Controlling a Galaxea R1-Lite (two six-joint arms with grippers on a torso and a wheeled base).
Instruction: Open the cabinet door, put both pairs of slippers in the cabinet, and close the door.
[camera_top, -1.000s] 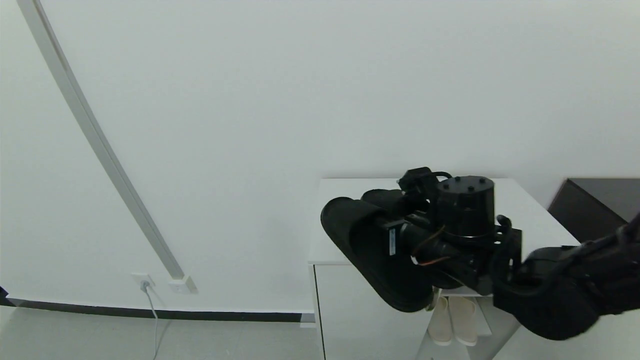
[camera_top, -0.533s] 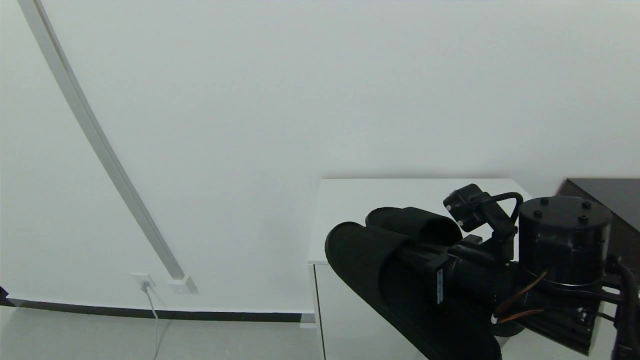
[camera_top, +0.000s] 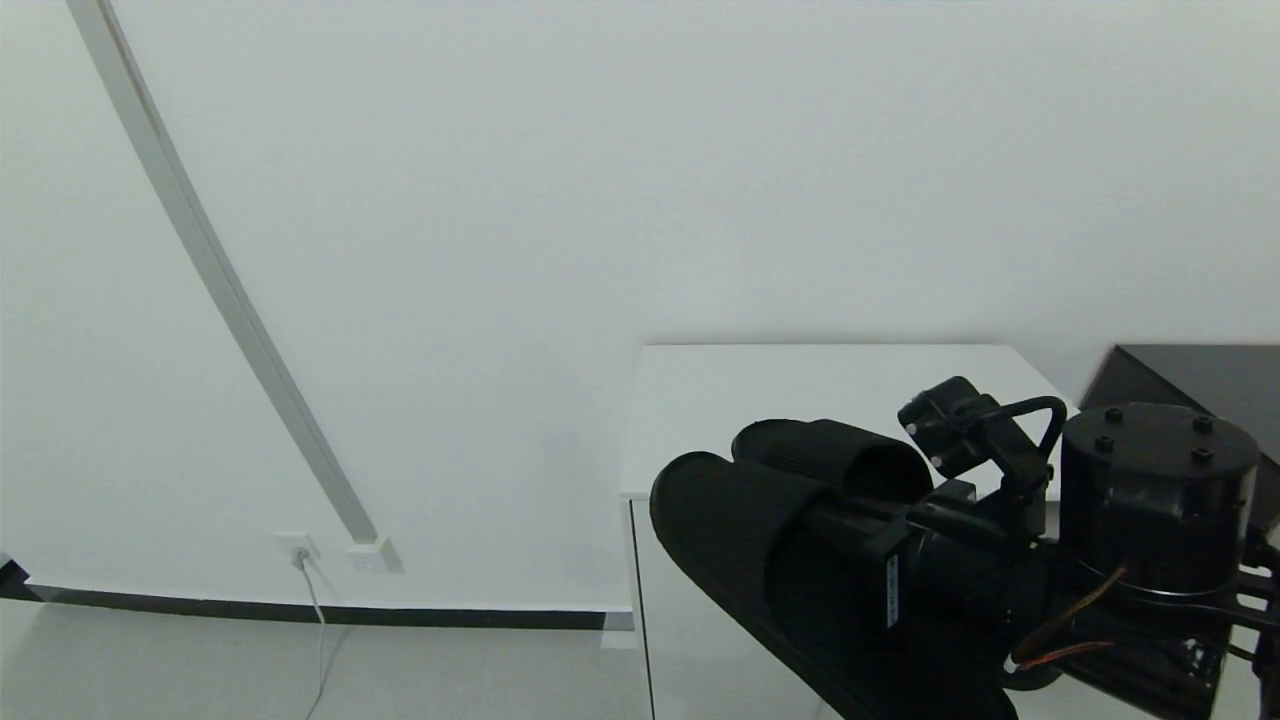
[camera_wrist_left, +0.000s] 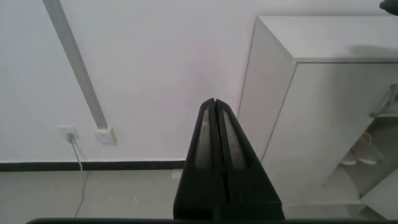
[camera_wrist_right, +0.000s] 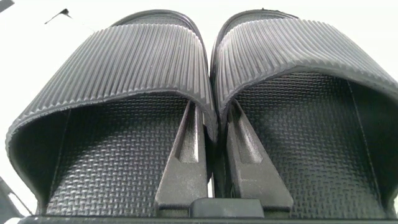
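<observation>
A pair of black slippers (camera_top: 760, 520) hangs side by side in the air in front of the white cabinet (camera_top: 800, 385). My right gripper (camera_wrist_right: 211, 118) is shut on them, one finger inside each slipper, pinching their adjoining straps together. In the left wrist view the cabinet (camera_wrist_left: 323, 99) stands to one side with a compartment showing, and a pale pair of slippers (camera_wrist_left: 362, 149) sits on a shelf inside it. My left gripper (camera_wrist_left: 214, 106) is shut with nothing in it, off to the side of the cabinet and pointing at the wall.
A grey strip (camera_top: 200, 260) runs slantwise down the white wall to a socket (camera_top: 297, 548) with a cable. A dark piece of furniture (camera_top: 1200, 375) stands to the right of the cabinet. Bare floor lies left of the cabinet.
My right arm has swung to the right, carrying the black slippers with it. The pale slippers seen under the arm a second ago are now covered. The head camera has shifted slightly.
</observation>
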